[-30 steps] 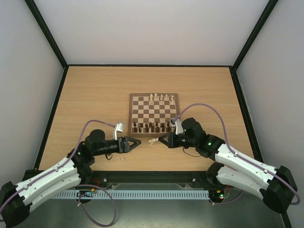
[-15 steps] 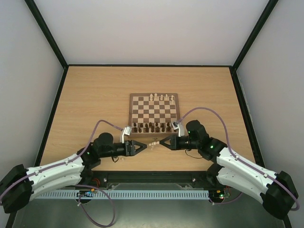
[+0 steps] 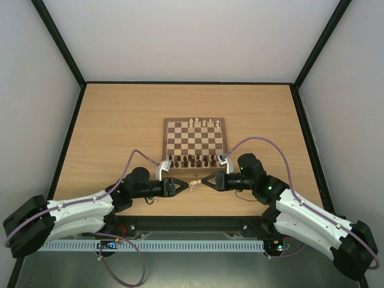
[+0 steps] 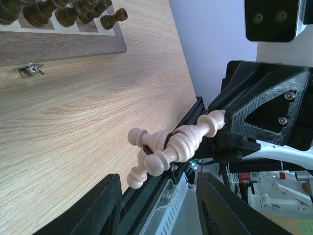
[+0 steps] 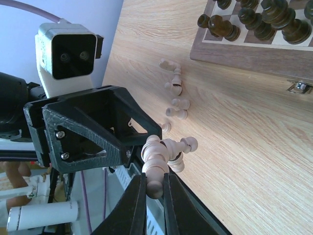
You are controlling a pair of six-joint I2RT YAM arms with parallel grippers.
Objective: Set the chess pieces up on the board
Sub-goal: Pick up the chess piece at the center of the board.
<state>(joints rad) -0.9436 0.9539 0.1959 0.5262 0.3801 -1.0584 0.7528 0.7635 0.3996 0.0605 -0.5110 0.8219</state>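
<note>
Several cream wooden chess pieces (image 3: 204,123) were set on the checkered wooden board (image 3: 195,144), others left off; left claw (image 3: 182,186) was spread, right claw (image 3: 204,180) clamped on one pale piece (image 5: 155,183).

Top: high, near side of the board (image 3: 194,144), looking down. Wrists: low, close, opposed, sharing the board's near edge.
</note>
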